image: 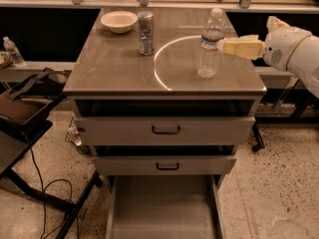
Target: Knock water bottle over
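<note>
Whether the jaws are spread or pressed together cannot be told; the gripper (222, 46) is held at the shoulder of the water bottle (208, 61), seemingly touching it from the right. The bottle is stood upright on the table (114, 71), with a can (145, 33) and a bowl (118, 21) placed farther left

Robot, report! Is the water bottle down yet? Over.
Gripper beside the water bottle, at shoulder height, on the side away from the can. Water bottle upright, not yet down. Can and bowl stand apart, nothing blocking.
</note>
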Controlling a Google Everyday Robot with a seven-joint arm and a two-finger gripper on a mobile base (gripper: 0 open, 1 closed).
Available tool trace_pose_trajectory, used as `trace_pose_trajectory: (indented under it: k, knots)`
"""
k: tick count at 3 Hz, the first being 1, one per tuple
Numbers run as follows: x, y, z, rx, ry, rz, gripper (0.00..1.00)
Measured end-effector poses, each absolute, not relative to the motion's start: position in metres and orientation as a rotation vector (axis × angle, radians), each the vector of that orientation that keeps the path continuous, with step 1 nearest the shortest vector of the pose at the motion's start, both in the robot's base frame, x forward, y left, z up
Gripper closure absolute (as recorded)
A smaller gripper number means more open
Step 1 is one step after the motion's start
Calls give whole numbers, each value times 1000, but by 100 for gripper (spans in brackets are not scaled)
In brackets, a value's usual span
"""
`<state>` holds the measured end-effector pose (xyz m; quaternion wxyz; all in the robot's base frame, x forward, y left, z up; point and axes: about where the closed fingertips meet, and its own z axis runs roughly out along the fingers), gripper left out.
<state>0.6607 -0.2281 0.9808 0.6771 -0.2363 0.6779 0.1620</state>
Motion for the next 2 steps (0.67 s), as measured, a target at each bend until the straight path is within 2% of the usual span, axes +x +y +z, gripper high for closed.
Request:
trace_pose_trajectory:
  k: [2]
  knots:
    - [696, -194, 952, -546, 1503, 447, 0]
